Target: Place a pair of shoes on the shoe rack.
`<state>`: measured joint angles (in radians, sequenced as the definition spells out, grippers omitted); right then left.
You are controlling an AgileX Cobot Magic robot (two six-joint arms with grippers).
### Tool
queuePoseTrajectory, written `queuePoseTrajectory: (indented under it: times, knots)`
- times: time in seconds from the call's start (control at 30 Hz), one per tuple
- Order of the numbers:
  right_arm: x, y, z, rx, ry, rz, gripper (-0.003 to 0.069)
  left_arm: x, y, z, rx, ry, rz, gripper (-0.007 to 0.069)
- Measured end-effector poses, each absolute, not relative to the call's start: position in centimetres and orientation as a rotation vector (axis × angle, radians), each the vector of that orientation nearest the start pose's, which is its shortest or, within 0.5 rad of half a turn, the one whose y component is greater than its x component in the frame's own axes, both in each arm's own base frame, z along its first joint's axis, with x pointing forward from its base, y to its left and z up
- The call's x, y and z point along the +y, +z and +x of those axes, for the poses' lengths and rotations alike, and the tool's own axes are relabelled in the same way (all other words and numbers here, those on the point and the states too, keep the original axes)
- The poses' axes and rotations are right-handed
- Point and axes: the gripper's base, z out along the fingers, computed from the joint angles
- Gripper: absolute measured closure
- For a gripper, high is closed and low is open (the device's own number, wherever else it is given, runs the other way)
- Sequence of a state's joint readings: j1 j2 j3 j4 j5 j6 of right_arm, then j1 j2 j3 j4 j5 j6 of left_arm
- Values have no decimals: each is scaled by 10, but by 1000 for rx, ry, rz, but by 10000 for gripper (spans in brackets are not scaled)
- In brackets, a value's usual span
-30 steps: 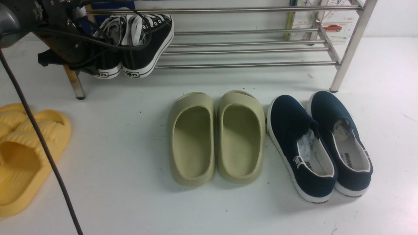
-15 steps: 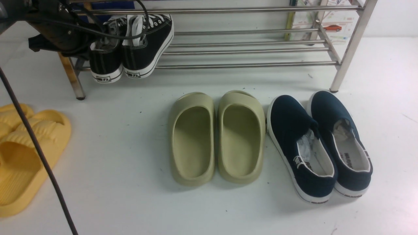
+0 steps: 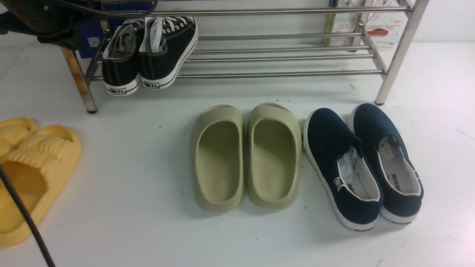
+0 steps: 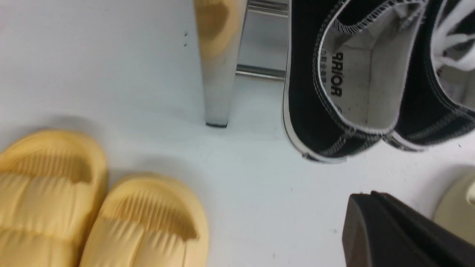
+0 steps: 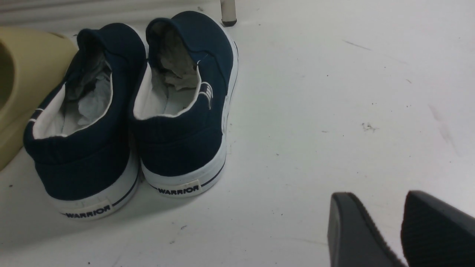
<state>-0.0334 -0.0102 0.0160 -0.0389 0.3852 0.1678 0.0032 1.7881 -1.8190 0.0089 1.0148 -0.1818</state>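
Two black canvas sneakers stand side by side at the left end of the shoe rack (image 3: 282, 74), heels over its front bar. One is the left shoe (image 3: 120, 68), the other the right shoe (image 3: 167, 55). My left arm (image 3: 37, 20) hangs at the upper left, apart from them. In the left wrist view my left gripper (image 4: 365, 195) is shut and empty, above the floor near the left shoe's heel (image 4: 302, 104), with the other shoe (image 4: 426, 107) beside it. My right gripper (image 5: 378, 195) is open over bare floor, holding nothing.
Olive-green slides (image 3: 246, 155) lie mid-floor, with navy slip-ons (image 3: 363, 167) to their right and close to my right gripper (image 5: 178, 141). Yellow slides (image 3: 33, 167) sit at the left, near the rack's shiny metal leg (image 4: 219, 74). A black cable (image 3: 22, 215) crosses the lower left.
My left arm has drawn back up and to the left, away from the sneakers. The left sneaker has settled a little lower on the rack.
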Motion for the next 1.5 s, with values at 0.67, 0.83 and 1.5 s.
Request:
queuePoseTrajectory:
  times: [0.67,0.83,1.5]
  knots:
    - [-3,174,52,1867,54,165,420,-6,393,143,2146,-218,-224,630]
    - [-3,174,52,1867,54,165,420,-8,372,97,2114,-242,-221,627]
    - [-3,174,52,1867,54,165,420,-16,346,55,2247,-334,-192,638]
